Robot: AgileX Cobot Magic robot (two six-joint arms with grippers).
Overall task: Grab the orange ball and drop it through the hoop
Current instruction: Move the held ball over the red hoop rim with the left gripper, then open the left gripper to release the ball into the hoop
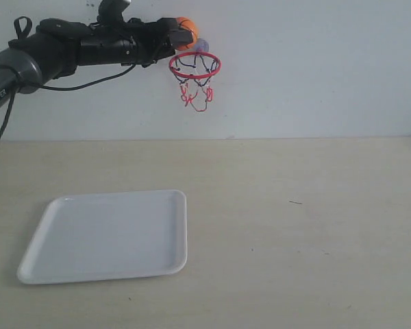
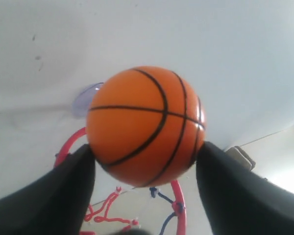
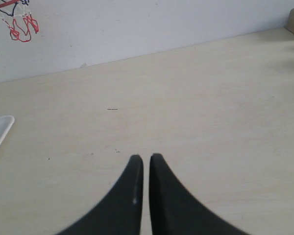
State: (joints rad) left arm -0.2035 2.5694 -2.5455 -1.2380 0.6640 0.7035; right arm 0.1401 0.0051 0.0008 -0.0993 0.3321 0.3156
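Observation:
The orange ball (image 1: pixel 188 29) with black seams is high against the white wall, my left gripper (image 1: pixel 179 35) opening around it. In the left wrist view the ball (image 2: pixel 146 125) fills the middle, a dark finger (image 2: pixel 63 196) on each side. The hoop (image 1: pixel 194 66), a red ring with dark and red net, hangs on the wall just below and right of the ball; its bluish suction cup (image 1: pixel 201 46) shows behind. The ring (image 2: pixel 178 205) also shows under the ball. My right gripper (image 3: pixel 146 157) is shut and holds nothing, low over the table.
A white rectangular tray (image 1: pixel 41 264) lies on the pale wooden table at the front left. The white wall (image 1: pixel 315 68) stands close behind the hoop. My left arm's black cable (image 1: pixel 75 86) hangs under the arm.

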